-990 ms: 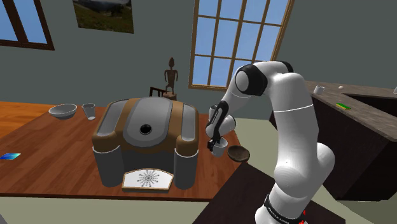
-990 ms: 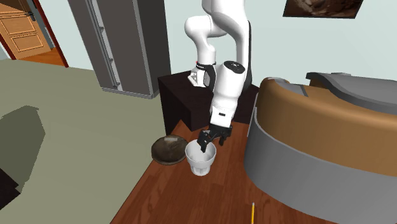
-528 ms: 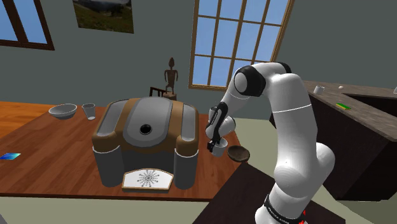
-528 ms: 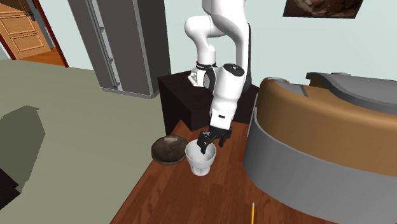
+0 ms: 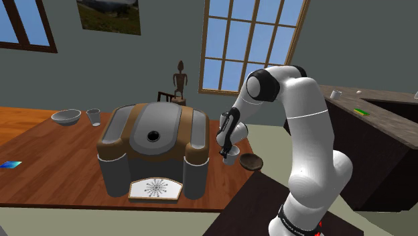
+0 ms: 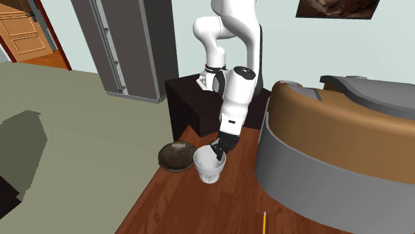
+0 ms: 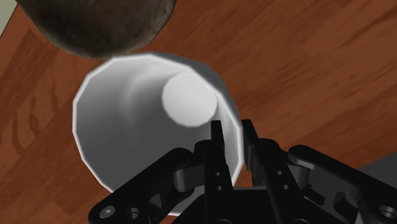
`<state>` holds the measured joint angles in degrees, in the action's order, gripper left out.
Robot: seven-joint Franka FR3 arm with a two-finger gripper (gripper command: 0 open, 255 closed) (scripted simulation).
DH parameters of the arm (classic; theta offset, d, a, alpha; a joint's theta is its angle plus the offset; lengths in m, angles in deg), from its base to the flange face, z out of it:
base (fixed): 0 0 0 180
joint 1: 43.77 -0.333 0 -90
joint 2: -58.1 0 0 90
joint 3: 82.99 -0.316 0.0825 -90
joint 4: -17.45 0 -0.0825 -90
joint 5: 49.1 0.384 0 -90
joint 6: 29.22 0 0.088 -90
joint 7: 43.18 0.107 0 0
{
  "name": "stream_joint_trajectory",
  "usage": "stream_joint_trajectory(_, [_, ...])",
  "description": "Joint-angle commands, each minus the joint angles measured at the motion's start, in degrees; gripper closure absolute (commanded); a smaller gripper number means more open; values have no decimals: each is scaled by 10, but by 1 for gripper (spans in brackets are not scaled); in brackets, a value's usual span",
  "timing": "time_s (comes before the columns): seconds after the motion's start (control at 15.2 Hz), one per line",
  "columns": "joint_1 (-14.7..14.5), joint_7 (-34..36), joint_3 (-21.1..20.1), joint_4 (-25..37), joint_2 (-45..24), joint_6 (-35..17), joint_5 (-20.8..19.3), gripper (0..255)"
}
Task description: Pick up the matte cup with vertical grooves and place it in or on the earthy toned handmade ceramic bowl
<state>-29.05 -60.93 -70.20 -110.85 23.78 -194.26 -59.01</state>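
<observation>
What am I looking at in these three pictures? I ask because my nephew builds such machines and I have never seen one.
It is a white robot arm standing on a dark box, all drawn by a computer. One picture looks from beside that box. One looks from across the wooden table. The third comes from a camera on the arm's hand, looking along its black gripper. On the table are a white cup, a brown bowl close beside it, and a bulky brown and grey object. The gripper's two fingers pinch the cup's wall, one inside and one outside. The cup seems to rest on the table, not yet lifted.
</observation>
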Motion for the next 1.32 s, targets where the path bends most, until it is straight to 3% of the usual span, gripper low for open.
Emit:
stream_joint_trajectory(0.0, [0, 0, 0, 0, 0, 0, 0, 255])
stream_joint_trajectory(1.25, [-11, -11, 13, -31, 126, 94, -10, 255])
